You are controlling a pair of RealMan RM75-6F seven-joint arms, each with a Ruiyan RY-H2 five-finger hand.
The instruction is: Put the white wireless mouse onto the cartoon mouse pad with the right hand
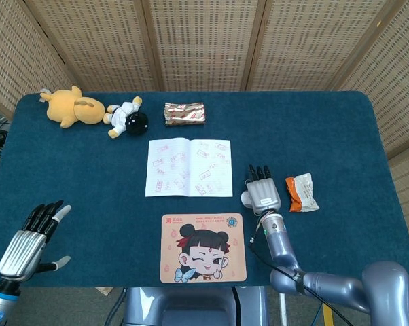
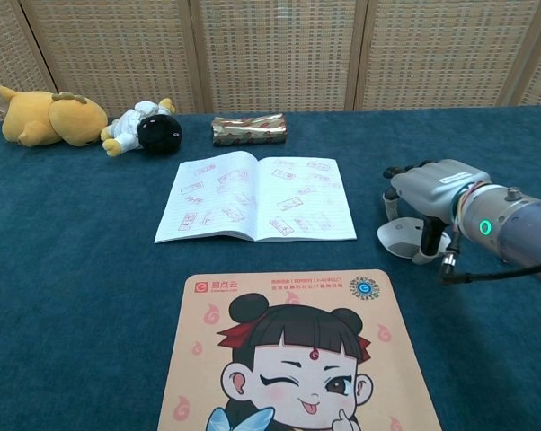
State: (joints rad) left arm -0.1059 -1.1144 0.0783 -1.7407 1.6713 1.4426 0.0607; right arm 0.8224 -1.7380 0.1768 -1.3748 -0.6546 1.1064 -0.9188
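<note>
The white wireless mouse (image 1: 247,198) (image 2: 403,241) lies on the blue cloth to the right of the notebook. My right hand (image 1: 262,190) (image 2: 435,190) is palm down right over it, covering its right part. The fingers (image 1: 259,172) stretch forward away from me, and the thumb hangs down beside the mouse. I see no closed grip on it. The cartoon mouse pad (image 1: 203,247) (image 2: 293,359), showing a winking girl, lies at the near edge, left of and closer than the mouse. My left hand (image 1: 29,238) hovers at the near left corner, fingers spread, holding nothing.
An open notebook (image 1: 189,167) (image 2: 257,197) lies behind the pad. An orange snack packet (image 1: 302,192) sits just right of my right hand. At the far side are a yellow plush (image 1: 68,107), a small doll (image 1: 126,117) and a foil packet (image 1: 185,113).
</note>
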